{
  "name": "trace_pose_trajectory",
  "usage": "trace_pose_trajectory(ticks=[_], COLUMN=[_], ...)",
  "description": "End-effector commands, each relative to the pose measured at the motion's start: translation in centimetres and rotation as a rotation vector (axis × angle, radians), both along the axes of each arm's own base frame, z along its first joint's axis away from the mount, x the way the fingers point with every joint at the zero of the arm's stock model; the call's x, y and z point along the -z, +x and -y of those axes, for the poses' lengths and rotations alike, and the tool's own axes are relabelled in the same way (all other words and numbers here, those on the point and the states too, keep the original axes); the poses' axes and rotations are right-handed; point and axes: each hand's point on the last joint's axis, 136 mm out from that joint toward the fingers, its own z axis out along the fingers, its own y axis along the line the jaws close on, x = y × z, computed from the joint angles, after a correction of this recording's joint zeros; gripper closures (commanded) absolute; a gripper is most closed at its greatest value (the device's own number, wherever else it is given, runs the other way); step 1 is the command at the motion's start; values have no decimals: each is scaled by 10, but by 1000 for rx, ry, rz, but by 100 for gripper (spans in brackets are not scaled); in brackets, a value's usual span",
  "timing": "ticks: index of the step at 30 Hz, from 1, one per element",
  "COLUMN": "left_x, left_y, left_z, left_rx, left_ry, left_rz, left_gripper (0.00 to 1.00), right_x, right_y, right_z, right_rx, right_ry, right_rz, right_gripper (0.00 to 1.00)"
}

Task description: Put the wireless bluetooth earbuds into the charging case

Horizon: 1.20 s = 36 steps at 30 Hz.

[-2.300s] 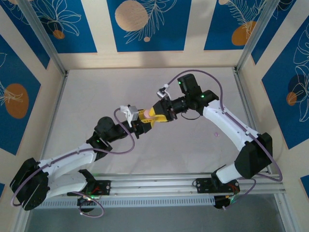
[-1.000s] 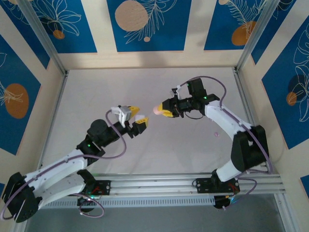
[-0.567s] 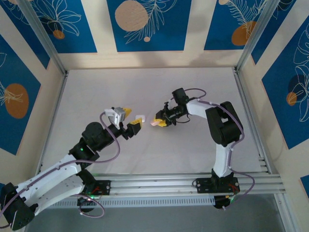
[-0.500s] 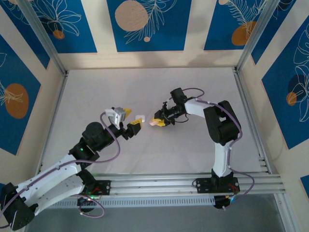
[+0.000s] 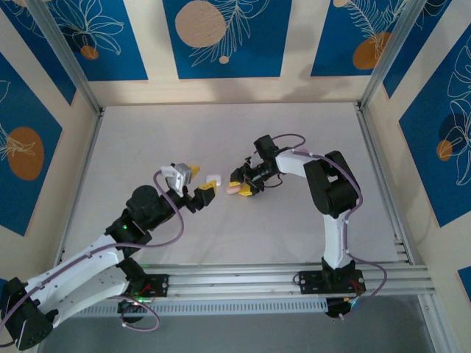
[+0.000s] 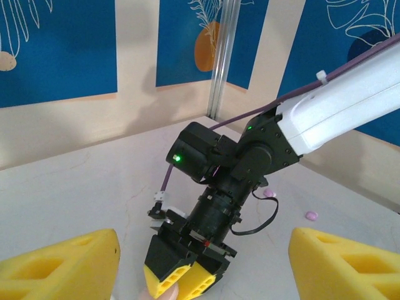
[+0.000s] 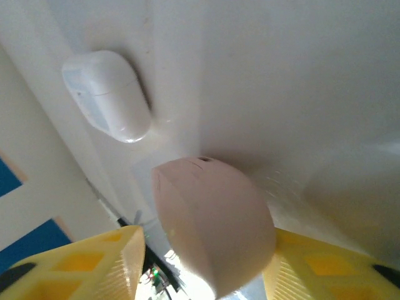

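My right gripper [image 5: 240, 188] is down at the table's middle, shut on a pale pink pebble-shaped charging case [image 5: 231, 190]. In the right wrist view the closed pink case [image 7: 212, 231] sits between the yellow fingers [image 7: 94, 262] and touches the table. A closed white charging case [image 7: 109, 97] lies just beyond it, a little to its left [image 5: 213, 179] in the top view. My left gripper [image 5: 199, 182] stands open and empty high above the table, facing the right gripper [image 6: 187, 269]. Two tiny pink earbuds [image 6: 270, 193] lie loose on the table behind the right arm.
The white tabletop [image 5: 147, 147] is walled by blue-and-cream panels and aluminium posts [image 5: 81, 81]. The right arm's purple cable [image 5: 294, 137] loops above its wrist. A rail [image 5: 243, 283] runs along the near edge between the arm bases.
The grippers have drawn apart, and the left one has let go of the pink case and pulled back. The right gripper has carried the pink case down to the table beside the white case.
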Motion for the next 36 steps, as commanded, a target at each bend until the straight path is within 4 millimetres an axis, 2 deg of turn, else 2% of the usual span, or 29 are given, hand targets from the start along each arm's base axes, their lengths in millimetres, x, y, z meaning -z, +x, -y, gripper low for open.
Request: trace_pose_trajectory(ticks=[1, 5, 7, 8, 13, 16, 19, 22, 27, 32, 36], left_x=[-1, -1, 0, 0, 1, 1, 0, 0, -2, -2, -2], left_y=[0, 0, 0, 0, -1, -1, -1, -2, -1, -2, -1], left_z=[2, 2, 3, 2, 2, 3, 3, 5, 3, 2, 3], left_rx=[1, 2, 4, 3, 4, 10, 11, 19, 12, 8, 9], left_ry=[-6, -5, -4, -4, -2, -2, -2, -2, -1, 6, 4], left_rz=[0, 0, 0, 0, -4, -7, -6, -8, -7, -4, -2], left_gripper=[29, 28, 28, 28, 27, 26, 26, 26, 26, 25, 25], right_x=[-10, -24, -36, -40, -55, -60, -54, -41, -13, 0, 3], right_y=[-3, 4, 14, 21, 67, 96, 124, 148, 168, 170, 155], right_z=[24, 52, 75, 89, 189, 229, 260, 272, 282, 284, 280], right_rx=[22, 56, 88, 115, 335, 414, 447, 428, 363, 311, 271], right_ry=[-102, -189, -249, -290, -483, -476, -519, -512, -599, -640, -681], right_rz=[31, 97, 159, 191, 280, 270, 253, 227, 142, 120, 85], right_gripper=[43, 39, 39, 39, 39, 39, 40, 42, 46, 50, 54])
